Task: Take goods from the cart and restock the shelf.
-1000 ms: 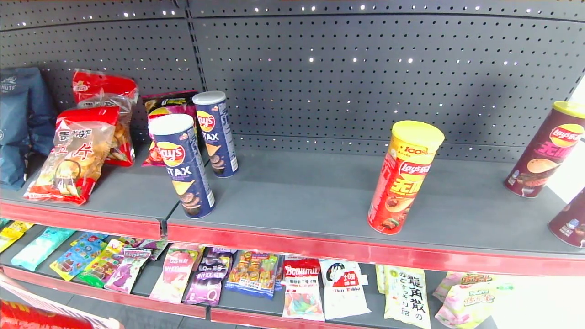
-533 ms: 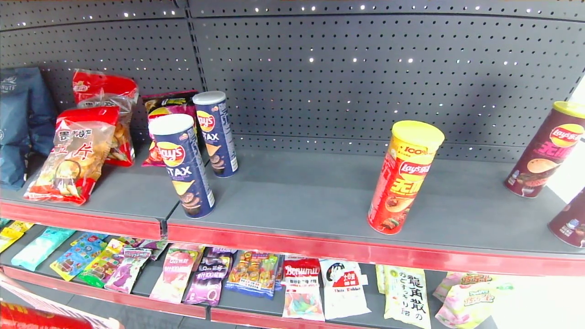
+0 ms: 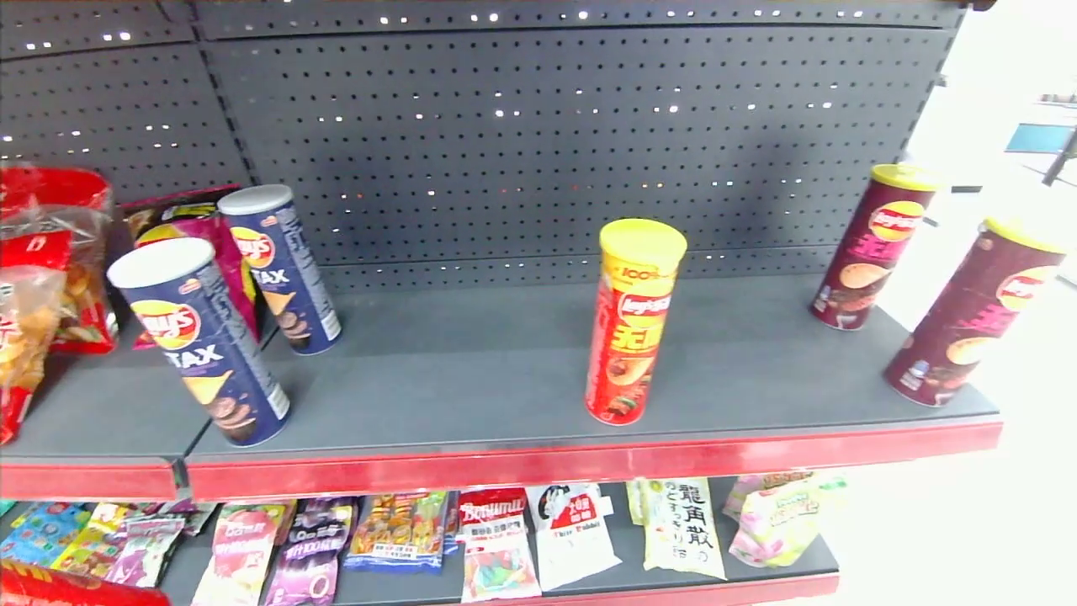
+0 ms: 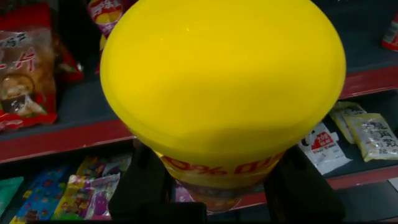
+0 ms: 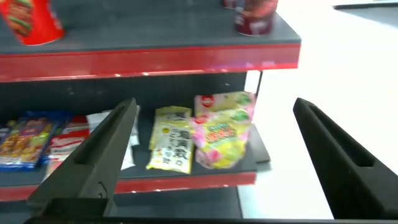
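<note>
Swinging right, the head view alone shifts, shelved goods (image 3: 202,337) unmoved: tall red cardboard crisp tube with yellow lid (image 4: 222,81) clenched in left gripper (image 4: 214,193) in front of grey metal shelf (image 3: 505,370), right gripper (image 5: 214,112) spread empty; placement spot apparently sought.

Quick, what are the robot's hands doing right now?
Left gripper: closed on a yellow-lidded chip can.
Right gripper: open, holding nothing.
</note>
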Robot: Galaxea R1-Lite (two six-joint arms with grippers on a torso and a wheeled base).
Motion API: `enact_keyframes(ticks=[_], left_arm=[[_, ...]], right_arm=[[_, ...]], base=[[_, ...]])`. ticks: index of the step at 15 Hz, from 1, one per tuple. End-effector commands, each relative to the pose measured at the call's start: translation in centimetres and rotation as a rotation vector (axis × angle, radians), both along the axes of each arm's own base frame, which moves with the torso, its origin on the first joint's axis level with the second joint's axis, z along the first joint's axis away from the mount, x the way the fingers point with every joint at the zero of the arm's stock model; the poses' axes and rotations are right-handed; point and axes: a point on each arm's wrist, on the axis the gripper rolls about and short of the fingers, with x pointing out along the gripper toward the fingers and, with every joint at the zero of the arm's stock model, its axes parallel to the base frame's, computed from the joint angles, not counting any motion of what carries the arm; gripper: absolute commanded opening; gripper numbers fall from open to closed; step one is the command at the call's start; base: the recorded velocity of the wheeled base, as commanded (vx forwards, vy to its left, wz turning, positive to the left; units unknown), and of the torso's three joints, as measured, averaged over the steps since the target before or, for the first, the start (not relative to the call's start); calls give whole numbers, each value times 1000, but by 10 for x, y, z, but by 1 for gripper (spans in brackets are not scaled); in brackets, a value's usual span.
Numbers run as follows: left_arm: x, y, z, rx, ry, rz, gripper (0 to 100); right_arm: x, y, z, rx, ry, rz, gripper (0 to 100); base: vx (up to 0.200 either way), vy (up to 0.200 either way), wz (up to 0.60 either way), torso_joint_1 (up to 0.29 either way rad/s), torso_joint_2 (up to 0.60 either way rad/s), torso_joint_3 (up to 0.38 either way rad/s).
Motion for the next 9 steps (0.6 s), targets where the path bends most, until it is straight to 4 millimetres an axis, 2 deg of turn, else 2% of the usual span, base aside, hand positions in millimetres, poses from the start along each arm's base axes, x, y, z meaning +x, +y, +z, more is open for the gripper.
enact_keyframes(ticks=[1, 6, 9], left_arm=[[0, 0, -2, 0, 3, 1, 0], [1, 0, -2, -3, 13, -18, 0], [11, -1, 2, -14, 69, -99, 0]], right_arm=[[0, 0, 0, 0, 1, 1, 100], [0, 0, 0, 0, 1, 1, 100], [0, 0, 0, 0, 1, 1, 100]], base=[[0, 0, -600, -7, -2, 7], [0, 0, 0, 0, 0, 0], [0, 0, 0, 0, 0, 0]])
